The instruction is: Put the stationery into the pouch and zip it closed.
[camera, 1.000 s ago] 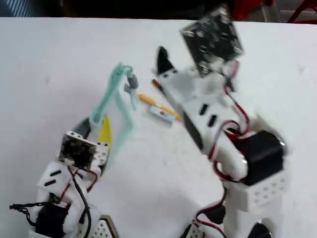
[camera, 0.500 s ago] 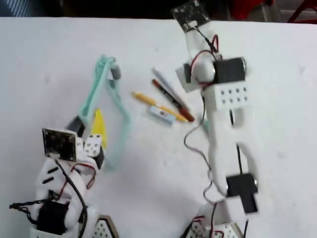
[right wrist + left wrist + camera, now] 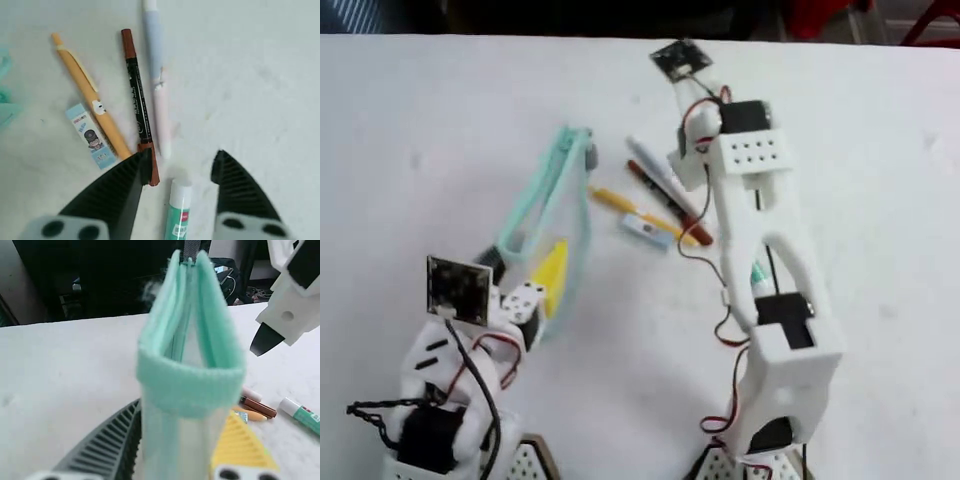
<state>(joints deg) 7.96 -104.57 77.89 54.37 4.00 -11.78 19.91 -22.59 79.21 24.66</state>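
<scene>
Seeing mint pouch [image 3: 545, 200] stood on edge on the desk [image 3: 420, 120], pinched at one end by left tool [image 3: 186, 412], jaws pressed together on the fabric. Probably held that way to aim the zip edge upward and stop sliding during loading; can't tell how far the mouth gapes, looks narrow. Judging empty through the clear side. Beside the pouch, toward the other arm, all loose on the desk: orange pen [image 3: 90, 95] nearest, small eraser [image 3: 90, 135] just beside it, then brown marker [image 3: 137, 105], then pale blue-pink pen [image 3: 155, 75], close-packed and roughly parallel; glue stick [image 3: 177, 215] farthest from the pouch. Hovering over that cluster with right tool [image 3: 182, 165], spread wide, gripping nothing, straddling the marker's end and the glue cap. Guessing first pick not yet made. Tight spacing: risk of nudging neighbours on descent. Also zip pull [image 3: 588, 158] at the pouch's far end, close to the pens; worth avoiding on the carry-over.
</scene>
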